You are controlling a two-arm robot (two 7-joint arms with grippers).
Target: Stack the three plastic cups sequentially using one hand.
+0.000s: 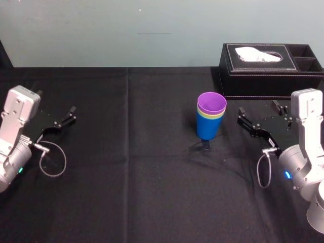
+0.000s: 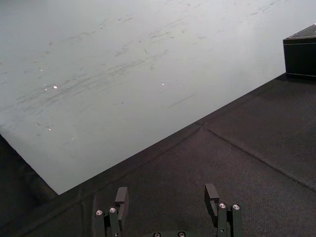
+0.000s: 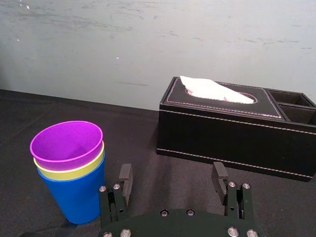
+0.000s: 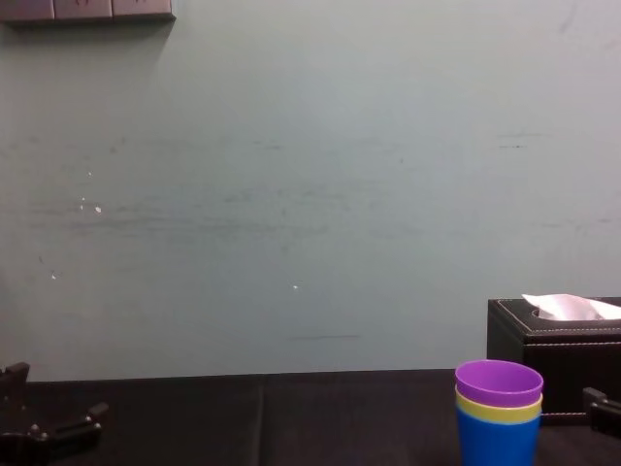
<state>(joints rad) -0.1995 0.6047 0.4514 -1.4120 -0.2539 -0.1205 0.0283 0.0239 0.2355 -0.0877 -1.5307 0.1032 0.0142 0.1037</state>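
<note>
The left gripper (image 1: 62,119) is over the bench (image 1: 126,172) near its left side, its fingers (image 2: 122,196) spread apart and holding nothing. Right of centre the three cups stand nested upright on the bench. The blue cup (image 1: 207,129) is at the bottom, the yellow-green cup (image 1: 210,116) sits inside it with just its rim showing, and the purple cup (image 1: 211,103) is on top. Near the stack on its right, not touching it, the right gripper (image 1: 258,108) points toward the wall, fingers (image 3: 125,174) released and empty. Behind it, by the wall (image 1: 101,30), sits a black tissue box (image 1: 268,76) with a white tissue (image 1: 257,54) sticking out.
</note>
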